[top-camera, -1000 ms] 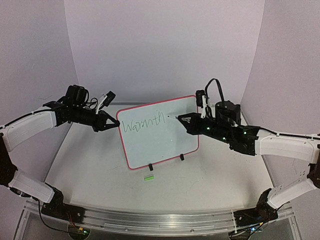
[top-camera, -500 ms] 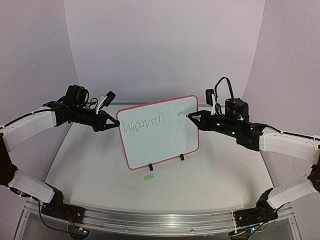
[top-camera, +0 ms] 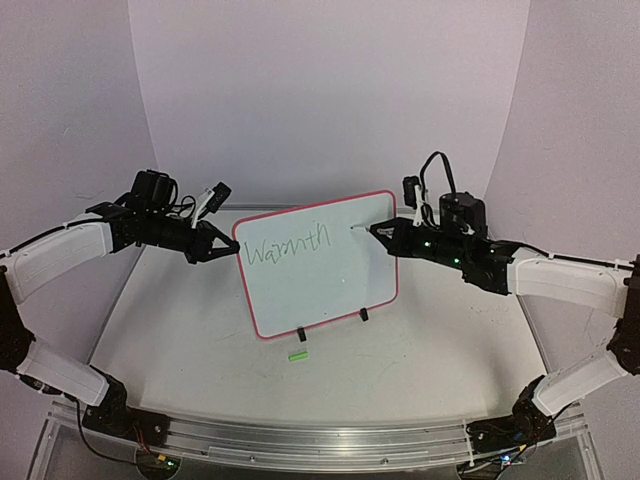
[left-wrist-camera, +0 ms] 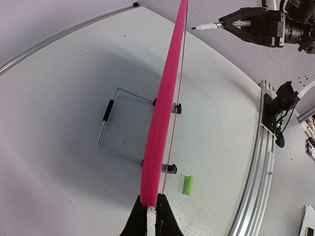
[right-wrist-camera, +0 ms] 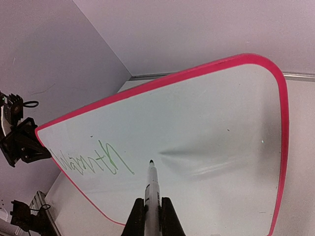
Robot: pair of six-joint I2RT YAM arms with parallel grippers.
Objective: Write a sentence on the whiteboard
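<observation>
The red-framed rectangular whiteboard (top-camera: 330, 285) is clamped at its left edge by the left claw (top-camera: 232, 251); a thin white marker (right-wrist-camera: 151, 189), gripped by the right claw (top-camera: 375, 232), is held just beside the green handwriting (top-camera: 287, 246).

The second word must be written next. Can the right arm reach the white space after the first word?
Likely yes: the right gripper holds the marker close to the whiteboard there, with nothing between.
</observation>
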